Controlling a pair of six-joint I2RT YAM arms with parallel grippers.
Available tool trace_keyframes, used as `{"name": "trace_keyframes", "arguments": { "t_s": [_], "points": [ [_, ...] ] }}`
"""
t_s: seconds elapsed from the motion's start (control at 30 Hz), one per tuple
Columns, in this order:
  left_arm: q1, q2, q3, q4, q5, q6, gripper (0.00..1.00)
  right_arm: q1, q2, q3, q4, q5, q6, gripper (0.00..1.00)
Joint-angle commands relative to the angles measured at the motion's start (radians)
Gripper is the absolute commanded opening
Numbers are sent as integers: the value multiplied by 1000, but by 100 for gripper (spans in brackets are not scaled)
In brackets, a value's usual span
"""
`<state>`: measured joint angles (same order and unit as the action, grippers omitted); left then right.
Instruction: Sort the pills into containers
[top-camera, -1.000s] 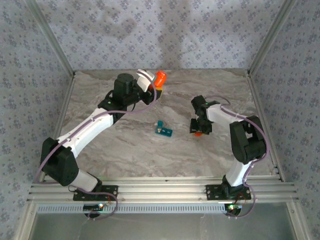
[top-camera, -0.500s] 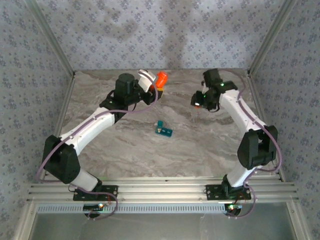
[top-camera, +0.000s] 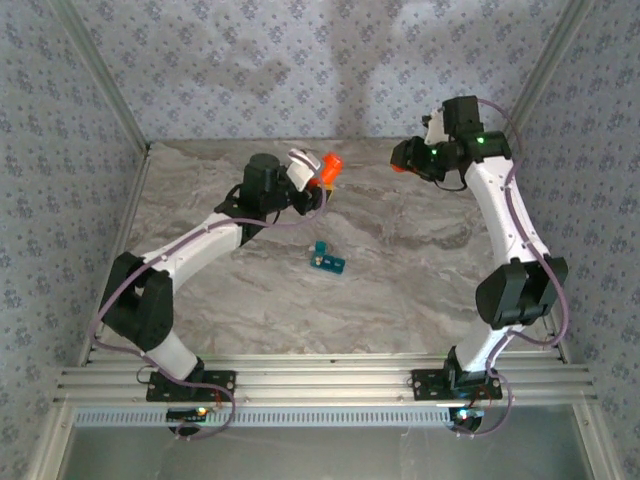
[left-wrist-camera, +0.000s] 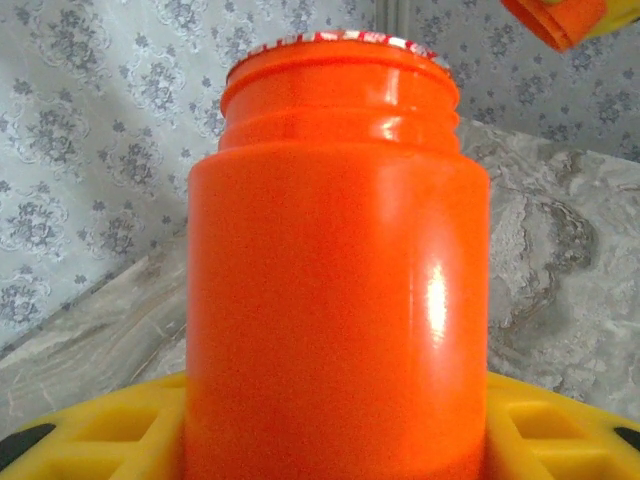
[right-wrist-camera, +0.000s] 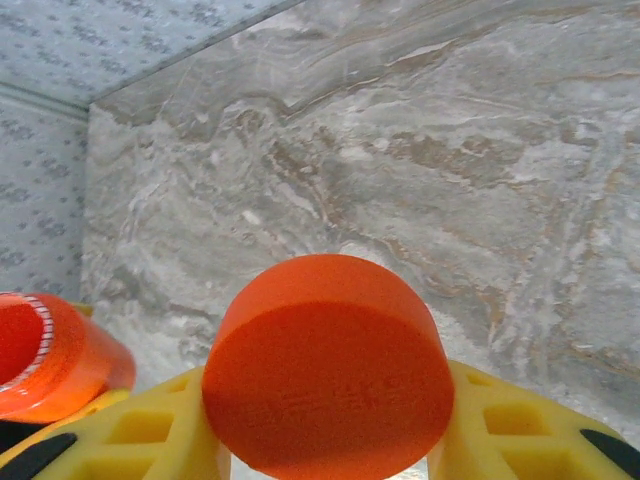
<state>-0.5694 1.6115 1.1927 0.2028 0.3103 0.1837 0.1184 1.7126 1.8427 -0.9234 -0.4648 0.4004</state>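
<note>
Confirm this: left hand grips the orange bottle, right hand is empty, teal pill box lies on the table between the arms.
The right hand is not empty: it is shut on the orange cap, as the right wrist view shows. The rest holds: the left hand grips the orange bottle, and the teal pill box lies on the table.
</note>
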Motion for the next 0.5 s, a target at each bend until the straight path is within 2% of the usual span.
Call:
{"name": "trace_keyframes", "arguments": {
  "t_s": [0.0,0.23,0.47],
  "points": [
    [5,-1,-12,82,83,43,0,-17,26,51,-62,-152,-48,42],
    [5,32,-10,87,218,63,0,-21,89,118,-129,-345,-104,42],
    [5,67,15,56,285,95,0,13,137,190,-211,-416,-157,41]
  ]
}}
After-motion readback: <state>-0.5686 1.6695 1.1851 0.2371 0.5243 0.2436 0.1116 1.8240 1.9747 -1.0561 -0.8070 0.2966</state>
